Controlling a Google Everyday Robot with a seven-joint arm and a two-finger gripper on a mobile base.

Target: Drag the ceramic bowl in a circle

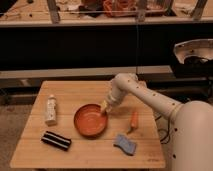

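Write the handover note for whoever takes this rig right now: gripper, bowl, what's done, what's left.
Gripper: down at the far right rim of the ceramic bowl; its grip on the rim cannot be told.
Bowl: upright, mid wooden table, between the white bottle on the left and the carrot on the right, apart from both.
Done: reach to the bowl.
Left: the circular drag; nothing here shows how much of it is done.
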